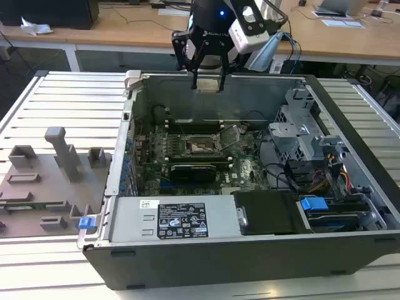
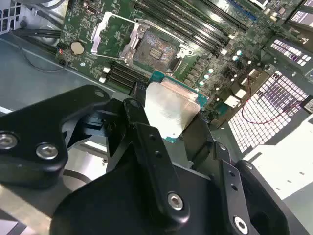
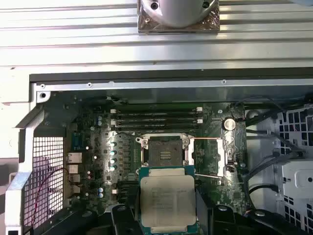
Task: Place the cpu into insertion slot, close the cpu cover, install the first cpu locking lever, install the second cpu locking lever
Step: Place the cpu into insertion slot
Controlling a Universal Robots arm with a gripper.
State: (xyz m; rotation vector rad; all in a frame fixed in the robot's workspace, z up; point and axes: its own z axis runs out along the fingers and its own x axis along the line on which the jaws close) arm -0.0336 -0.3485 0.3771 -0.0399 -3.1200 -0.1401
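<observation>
Gripper [image 1: 207, 78] fingers clamped on opposite edges of the cpu [image 3: 167, 198], high over the open computer case [image 1: 250, 256]. Below: bare insertion slot [image 3: 164, 151], cpu cover [image 3: 221, 156] flipped open beside it, memory slots [image 3: 156, 117] beyond, black cables [image 3: 259, 161] nearby.

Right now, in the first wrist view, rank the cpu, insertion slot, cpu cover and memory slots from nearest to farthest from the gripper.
1. cpu, held in the gripper.
2. insertion slot, just beyond the cpu; the cpu cover, swung open beside it, is too close to call.
3. memory slots, farther on past the insertion slot.
</observation>
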